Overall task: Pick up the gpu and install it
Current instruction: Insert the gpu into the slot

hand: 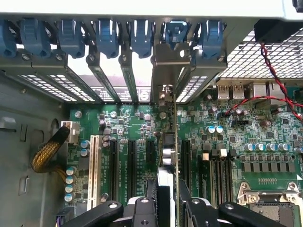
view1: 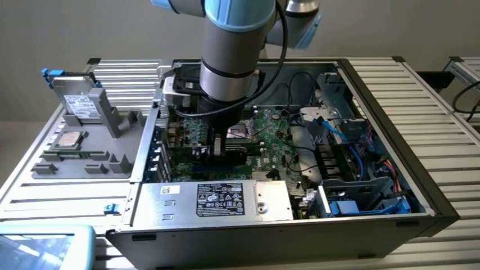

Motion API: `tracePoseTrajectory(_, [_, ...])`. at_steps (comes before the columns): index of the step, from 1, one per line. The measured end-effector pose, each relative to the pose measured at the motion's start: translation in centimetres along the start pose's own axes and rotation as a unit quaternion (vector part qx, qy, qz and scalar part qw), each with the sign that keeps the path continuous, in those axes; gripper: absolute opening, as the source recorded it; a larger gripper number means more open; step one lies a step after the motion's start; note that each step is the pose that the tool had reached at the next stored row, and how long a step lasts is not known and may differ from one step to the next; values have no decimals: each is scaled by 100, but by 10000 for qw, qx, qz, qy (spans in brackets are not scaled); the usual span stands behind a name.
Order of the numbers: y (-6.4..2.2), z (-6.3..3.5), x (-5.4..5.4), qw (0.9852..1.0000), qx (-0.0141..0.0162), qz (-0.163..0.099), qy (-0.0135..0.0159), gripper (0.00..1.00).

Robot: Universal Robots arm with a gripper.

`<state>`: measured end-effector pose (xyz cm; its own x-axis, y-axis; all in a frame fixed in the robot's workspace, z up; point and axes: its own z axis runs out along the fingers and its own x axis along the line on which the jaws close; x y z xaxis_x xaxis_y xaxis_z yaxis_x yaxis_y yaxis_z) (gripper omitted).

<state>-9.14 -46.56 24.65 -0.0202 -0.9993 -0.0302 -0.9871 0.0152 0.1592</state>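
Install step: the claw point(hand: 166, 201), clamped on the gpu point(hand: 169, 144), holds it edge-down over the motherboard point(hand: 227, 142) slots (close to the rear wall of the case point(hand: 28, 151)); seating likely needs square alignment.

Silver-bracketed gpu point(hand: 168, 142), green motherboard point(hand: 227, 142), blue clips point(hand: 106, 35)

We can read no text here. The silver power supply point(view1: 274, 203) at the case's near edge carries a black label point(view1: 220, 198) and a small white sticker point(view1: 170, 190); the upright drive point(view1: 71, 85) bears a white label point(view1: 77, 104). All print is too fine.
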Motion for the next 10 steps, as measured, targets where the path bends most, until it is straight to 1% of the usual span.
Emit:
tracePoseTrajectory(7, [-4,5,-1,10000,0,30,-4,28])
tracePoseTrajectory(9, [-6,7,-3,10000,1,34,10,28])
tracePoseTrajectory(10, [-5,6,-7,10000,1,37,27,28])
